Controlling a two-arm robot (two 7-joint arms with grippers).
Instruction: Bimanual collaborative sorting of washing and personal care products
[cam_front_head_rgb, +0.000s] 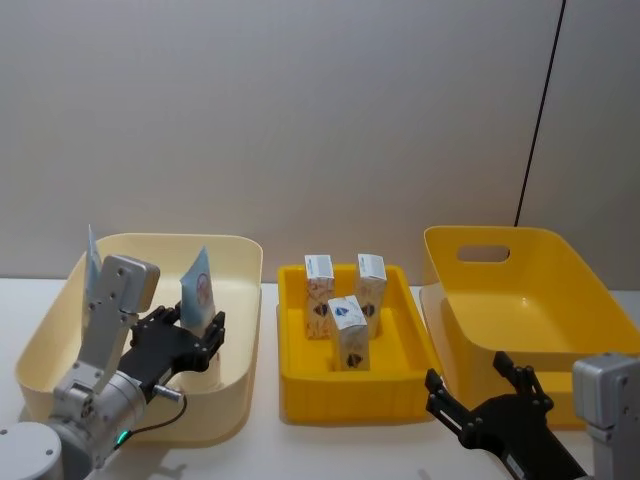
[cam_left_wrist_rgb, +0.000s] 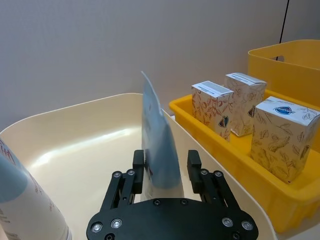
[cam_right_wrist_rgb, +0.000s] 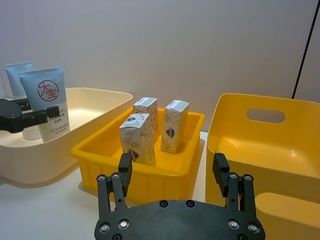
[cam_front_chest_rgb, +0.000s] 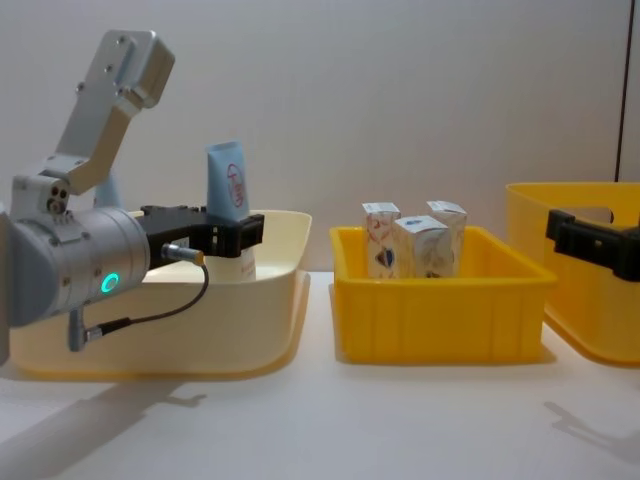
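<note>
We take this for a robot lab's test bench. A plain white table (cam_front_chest_rgb: 320, 420) stands against a blank grey wall (cam_front_head_rgb: 300, 100), with a lone black cable (cam_front_head_rgb: 538, 120) running down it. Along the table's back edge three plastic bins sit in a row: a cream bin (cam_front_head_rgb: 160, 258), a yellow tray (cam_front_head_rgb: 350, 395) and a yellow bin (cam_front_head_rgb: 560, 300). The goods look staged: identical white cartons (cam_front_head_rgb: 349, 330) stand upright in the tray, and a robot's left gripper (cam_left_wrist_rgb: 167, 160) is open around a pale-blue tube (cam_front_chest_rgb: 229, 190).

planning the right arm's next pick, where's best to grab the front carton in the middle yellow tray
Probably the upper half of the front carton, coming down from above and closing on two opposite side faces. It stands upright, seems clear of the two cartons behind, and the tray wall covers its lower part.
</note>
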